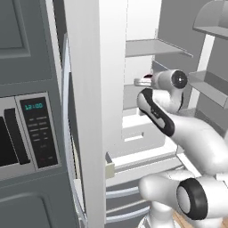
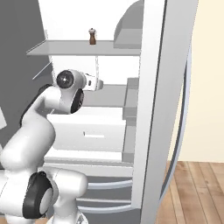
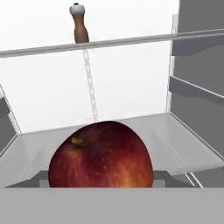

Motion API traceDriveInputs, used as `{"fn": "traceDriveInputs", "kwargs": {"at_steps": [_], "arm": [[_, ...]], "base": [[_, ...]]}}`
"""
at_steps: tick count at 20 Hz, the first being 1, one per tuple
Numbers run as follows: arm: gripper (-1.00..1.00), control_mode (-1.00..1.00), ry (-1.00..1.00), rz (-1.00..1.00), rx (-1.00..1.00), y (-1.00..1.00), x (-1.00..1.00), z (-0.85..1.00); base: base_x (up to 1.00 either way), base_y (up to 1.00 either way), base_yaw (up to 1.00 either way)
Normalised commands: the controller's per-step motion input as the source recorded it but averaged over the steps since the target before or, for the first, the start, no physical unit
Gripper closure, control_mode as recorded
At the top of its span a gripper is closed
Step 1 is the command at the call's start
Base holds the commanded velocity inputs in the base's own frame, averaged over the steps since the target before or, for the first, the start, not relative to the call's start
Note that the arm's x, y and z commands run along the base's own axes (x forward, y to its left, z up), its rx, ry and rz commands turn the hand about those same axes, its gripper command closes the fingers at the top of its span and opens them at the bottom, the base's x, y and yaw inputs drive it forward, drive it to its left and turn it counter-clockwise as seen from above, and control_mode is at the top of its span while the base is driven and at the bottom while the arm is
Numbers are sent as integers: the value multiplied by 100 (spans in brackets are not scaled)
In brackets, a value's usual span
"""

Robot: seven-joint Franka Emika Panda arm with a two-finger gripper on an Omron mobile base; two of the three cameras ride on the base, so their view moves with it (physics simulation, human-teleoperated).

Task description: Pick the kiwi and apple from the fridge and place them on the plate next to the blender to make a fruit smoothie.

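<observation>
Apple (image 3: 101, 155) is held in the gripper (image 1: 143, 82) inside the fridge (image 2: 109, 100); nothing plated yet.

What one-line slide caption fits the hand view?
Close-up of a dark red round apple held in the gripper above a grey fridge shelf, a brown pepper-mill bottle on the shelf above.

Apple (image 3: 101, 155) in gripper above fridge (image 2: 153, 87) shelf; pepper mill (image 3: 79, 24) on shelf above.
</observation>
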Motion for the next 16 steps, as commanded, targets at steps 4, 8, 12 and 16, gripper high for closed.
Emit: {"fn": "traceDriveInputs", "kwargs": {"at_steps": [4, 8, 12, 16], "arm": [[100, -100, 41, 0, -15, 0, -100, 26], [100, -100, 17, 3, -11, 0, -100, -13], [100, -100, -8, 11, -8, 4, -62, -8], [100, -100, 0, 0, 0, 0, -5, 0]], "base": [[0, 0, 0], [0, 0, 0], [0, 0, 0], [0, 0, 0]]}}
